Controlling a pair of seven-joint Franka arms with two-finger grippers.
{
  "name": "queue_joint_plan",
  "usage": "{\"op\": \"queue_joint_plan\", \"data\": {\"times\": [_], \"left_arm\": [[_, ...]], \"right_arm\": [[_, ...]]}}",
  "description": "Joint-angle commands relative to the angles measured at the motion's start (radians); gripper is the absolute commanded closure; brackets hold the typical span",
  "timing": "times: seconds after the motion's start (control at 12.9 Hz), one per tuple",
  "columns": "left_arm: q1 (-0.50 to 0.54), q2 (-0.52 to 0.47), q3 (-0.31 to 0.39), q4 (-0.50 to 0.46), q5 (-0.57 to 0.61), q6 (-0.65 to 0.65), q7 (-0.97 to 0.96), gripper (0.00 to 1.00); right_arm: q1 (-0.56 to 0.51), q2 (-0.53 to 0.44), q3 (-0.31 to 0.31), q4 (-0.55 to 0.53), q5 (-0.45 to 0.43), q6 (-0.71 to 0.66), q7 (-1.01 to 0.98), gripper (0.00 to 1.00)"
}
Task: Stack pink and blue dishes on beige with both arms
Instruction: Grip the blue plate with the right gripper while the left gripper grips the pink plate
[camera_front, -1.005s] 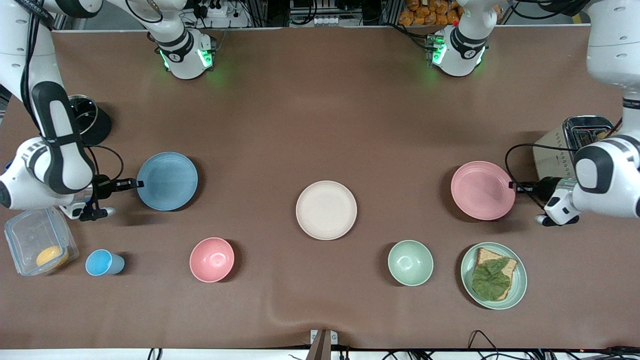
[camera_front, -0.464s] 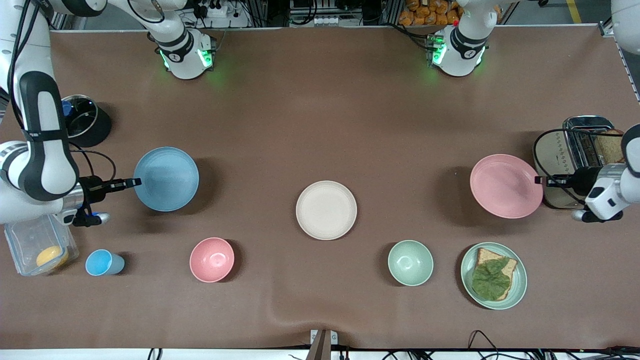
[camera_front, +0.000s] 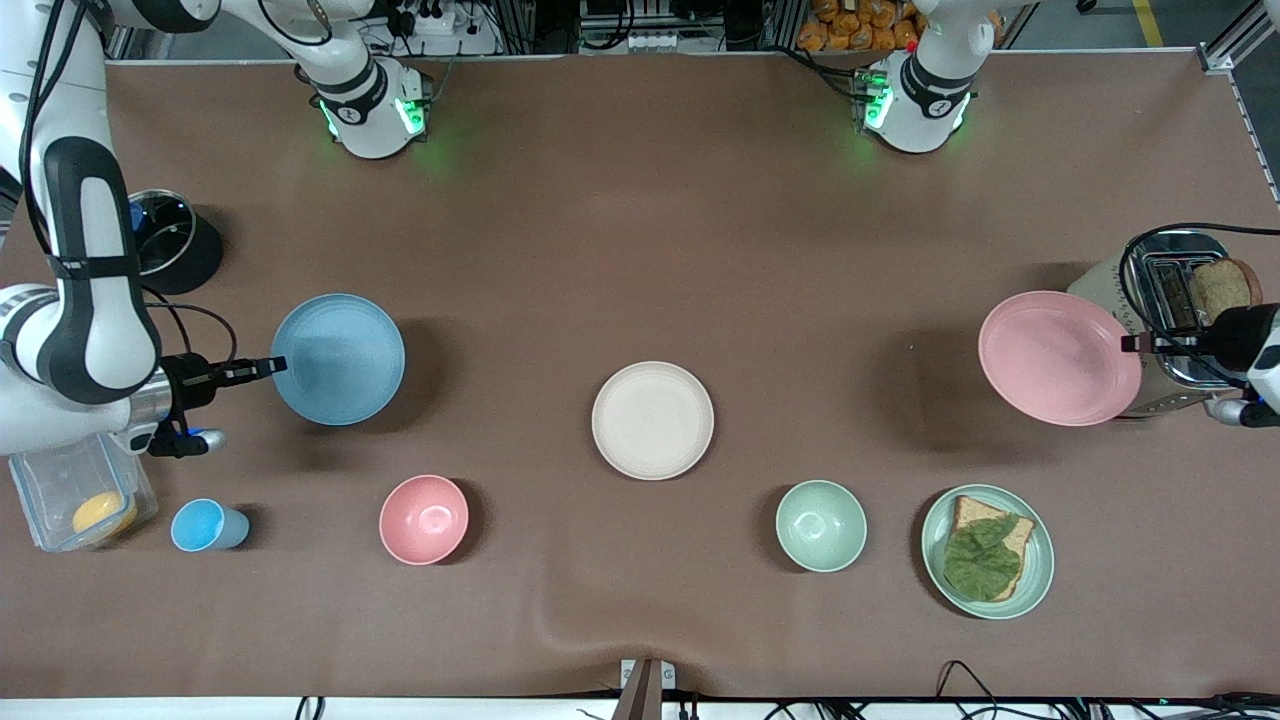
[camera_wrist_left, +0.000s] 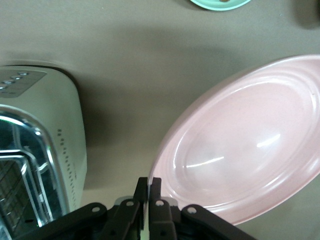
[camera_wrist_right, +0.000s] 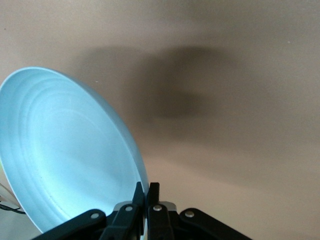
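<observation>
The beige plate (camera_front: 652, 419) lies flat at the table's middle. The pink plate (camera_front: 1058, 357) (camera_wrist_left: 245, 145) hangs in the air over the toaster's edge at the left arm's end, with my left gripper (camera_front: 1132, 343) (camera_wrist_left: 148, 183) shut on its rim. The blue plate (camera_front: 338, 358) (camera_wrist_right: 65, 155) is lifted off the table at the right arm's end, casting a shadow, and my right gripper (camera_front: 272, 366) (camera_wrist_right: 145, 188) is shut on its rim.
A toaster (camera_front: 1165, 300) (camera_wrist_left: 35, 150) with bread stands under the left gripper. A pink bowl (camera_front: 424, 519), green bowl (camera_front: 821, 525), green plate (camera_front: 988, 551) with bread and leaf, blue cup (camera_front: 205, 525) and clear box (camera_front: 75, 490) line the nearer side. A dark pot (camera_front: 170, 240) sits by the right arm.
Both plates have been lifted off the table. The left gripper carried the pink plate up and toward the toaster. The blue plate rose slightly.
</observation>
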Motion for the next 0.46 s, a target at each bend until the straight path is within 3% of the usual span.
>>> {"op": "queue_joint_plan", "data": {"times": [0.0,0.39], "left_arm": [[0.002,-0.036,-0.003,0.012,0.049,-0.026,0.021,1.0],[-0.008,-0.058,-0.015,0.016,0.047,-0.026,0.016,1.0]], "right_arm": [[-0.001,-0.006,0.0,0.01,0.005,-0.019,0.014,1.0],[-0.003,-0.004,0.0,0.012,0.005,-0.017,0.014,1.0]]}}
